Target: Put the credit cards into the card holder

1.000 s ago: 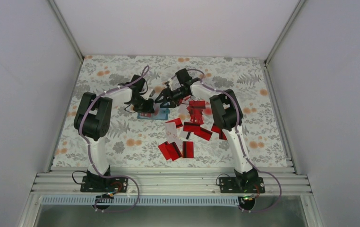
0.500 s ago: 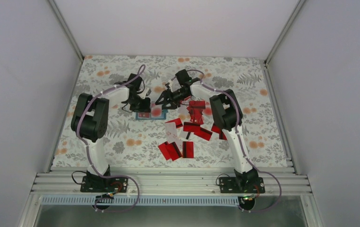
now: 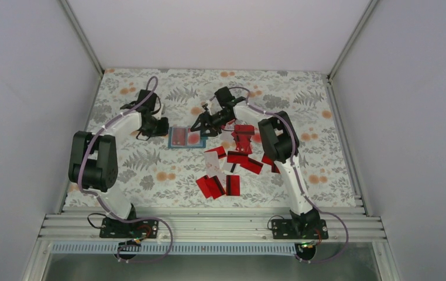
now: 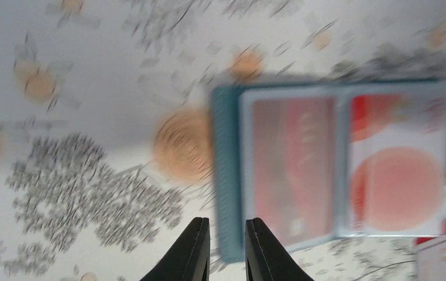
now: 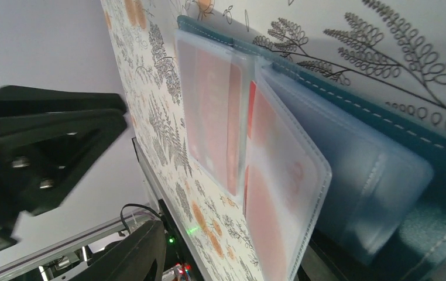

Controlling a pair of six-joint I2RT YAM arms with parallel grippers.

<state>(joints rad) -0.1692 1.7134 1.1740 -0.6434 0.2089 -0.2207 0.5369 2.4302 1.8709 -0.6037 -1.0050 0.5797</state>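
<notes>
The flowered table [image 3: 302, 93] carries the whole job, and everything can be placed from the card holder [image 3: 187, 137], which lies opened flat with its long axis running left to right.

The loose credit cards [image 3: 236, 157] are scattered to the holder's right and on its near side, toward the arm bases. None lie to its left. That is the relation the next pick turns on: the heap sits on the right arm's side, so the right arm has the shorter reach.

One red card [image 4: 291, 164] already sits in the holder's left clear sleeve. A loose sleeve leaf [image 5: 279, 193] stands up from the stack to the right of it.

The right gripper [image 3: 202, 126] is at the holder's right edge, between holder and heap. Its jaws look partly apart around that leaf (only one finger shows clearly), so I cannot tell whether they pinch it.

The left gripper [image 4: 227, 222] hangs just off the holder's left edge, on the far side from the heap. Its jaws are parted only by a narrow gap, with nothing between them.
</notes>
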